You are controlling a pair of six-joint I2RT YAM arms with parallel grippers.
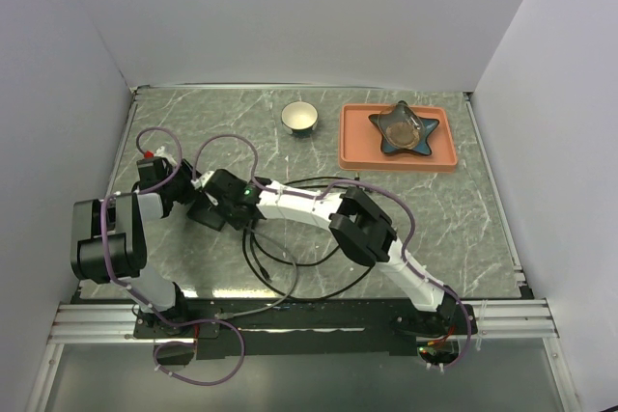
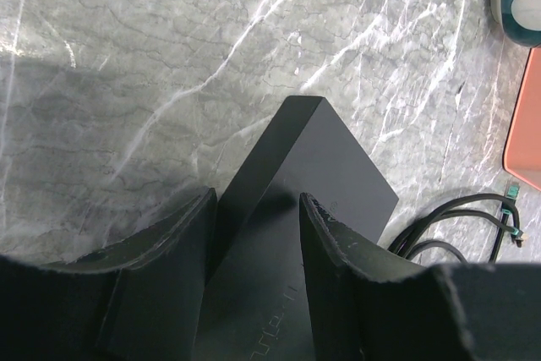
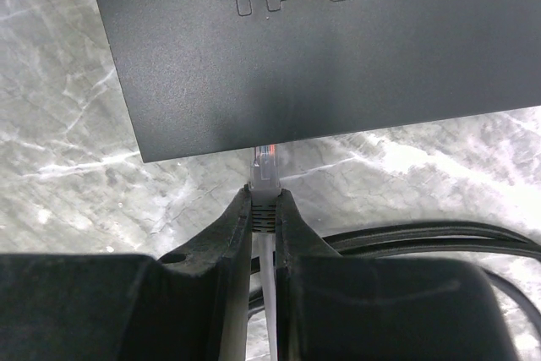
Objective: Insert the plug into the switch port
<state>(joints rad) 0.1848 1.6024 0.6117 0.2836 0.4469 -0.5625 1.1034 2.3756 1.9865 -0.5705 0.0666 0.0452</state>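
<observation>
Right at the switch edge, my right jaws pinch the plug by its stiff rear; it looks light, clip fragile. My left jaws sit part open at the switch's slick, rigid body.

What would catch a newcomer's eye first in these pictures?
Left of centre in the top view, the left gripper sits part open at a flat black TP-Link switch box, while the right gripper pinches a clear network plug with its tip at the box's edge. Next comes the orange rectangular tray at the far right, holding a dark teal star-shaped dish.
</observation>
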